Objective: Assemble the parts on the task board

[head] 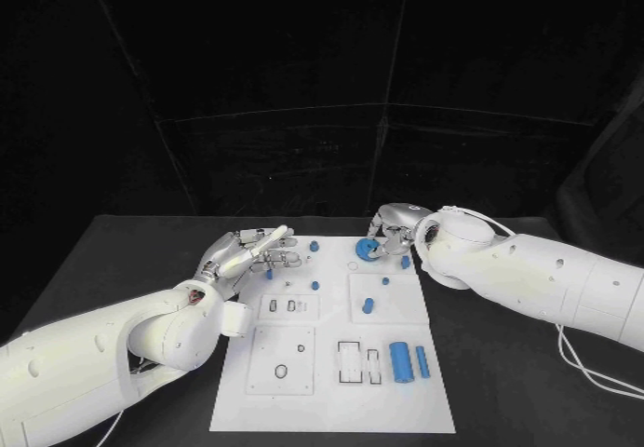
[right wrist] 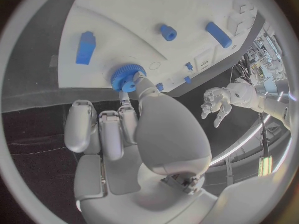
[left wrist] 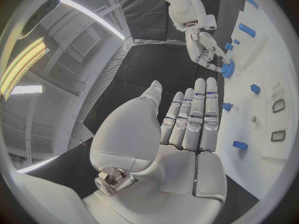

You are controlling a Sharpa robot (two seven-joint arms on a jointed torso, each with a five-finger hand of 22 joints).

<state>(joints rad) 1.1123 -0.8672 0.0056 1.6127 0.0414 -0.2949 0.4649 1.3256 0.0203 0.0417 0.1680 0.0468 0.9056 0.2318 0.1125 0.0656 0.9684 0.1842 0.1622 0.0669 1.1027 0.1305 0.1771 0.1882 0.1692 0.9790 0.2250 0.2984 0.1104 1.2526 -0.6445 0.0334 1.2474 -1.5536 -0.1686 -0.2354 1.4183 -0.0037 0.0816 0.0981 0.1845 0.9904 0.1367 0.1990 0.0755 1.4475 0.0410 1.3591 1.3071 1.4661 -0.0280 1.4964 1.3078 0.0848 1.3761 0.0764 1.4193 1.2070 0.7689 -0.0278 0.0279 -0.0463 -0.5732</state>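
Observation:
The white task board [head: 336, 382] lies in the middle of the black table. A blue gear [head: 367, 248] sits at its far edge. My right hand [head: 394, 233] reaches down to it. In the right wrist view the thumb and a finger of that hand [right wrist: 124, 129] pinch the gear [right wrist: 126, 77]. My left hand [head: 255, 253] hovers over the board's far left corner with its fingers straight and nothing in it; the left wrist view shows this hand [left wrist: 187, 119] flat, with the gear [left wrist: 228, 69] beyond it. Small blue parts [head: 368, 304] lie scattered on the board.
A thick blue cylinder [head: 398, 360] and a thinner one [head: 422, 361] lie on the board's near right. Blue pegs [head: 315, 245] [head: 406, 262] stand near the gear. Empty slots [head: 348, 361] and a ring outline [head: 281, 371] mark the near half. Black table [head: 108, 270] surrounds the board.

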